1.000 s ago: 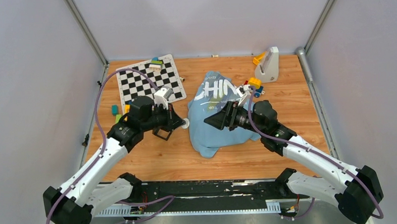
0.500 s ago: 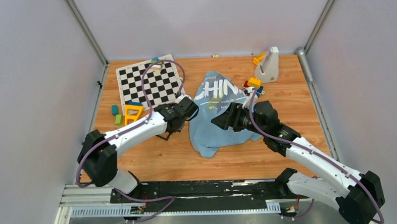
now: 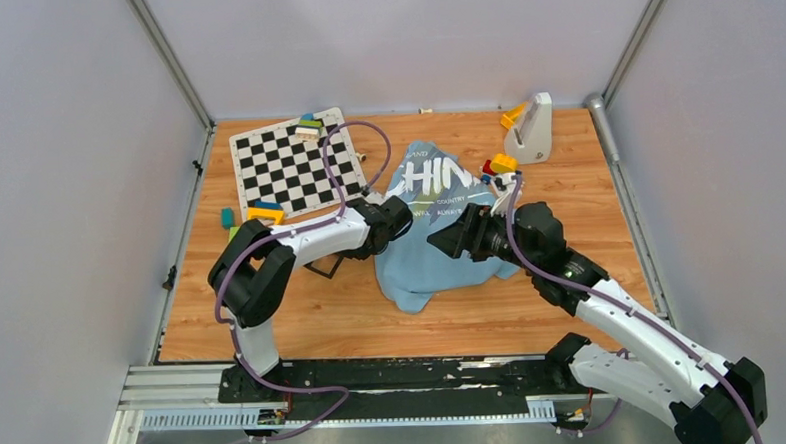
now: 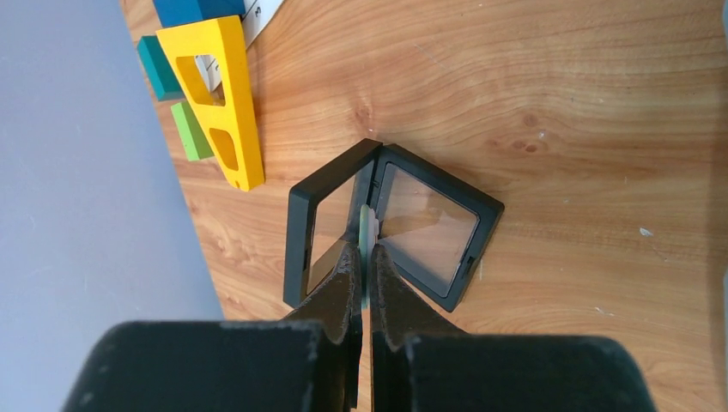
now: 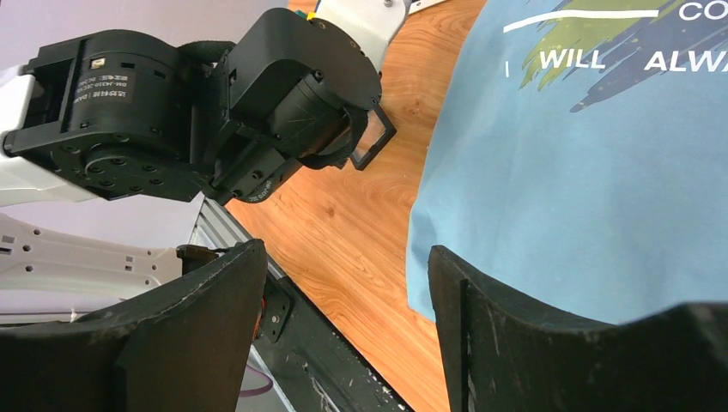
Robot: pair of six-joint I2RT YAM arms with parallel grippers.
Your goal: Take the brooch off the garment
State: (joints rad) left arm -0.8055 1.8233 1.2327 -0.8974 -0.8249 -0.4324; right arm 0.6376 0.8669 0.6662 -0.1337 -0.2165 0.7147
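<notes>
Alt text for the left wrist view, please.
The left tool, shut on a thin pale sliver, hangs over an open black hinged case with clear panes lying on the wooden table. At upper left lie a yellow triangular frame, a teal block and a green block.

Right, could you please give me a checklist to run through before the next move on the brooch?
1. Right gripper open: ok, jaws wide, hovering at the edge of the light blue cloth T-shirt.
2. Left gripper shut: ok, pinching a thin pale sliver above the black square case.
3. What the sliver is: the brooch, seen edge-on.
4. Pale round brooch located: ok, it is in the left gripper.
5. Arms apart: ok, though the left arm is close to the right gripper.
</notes>
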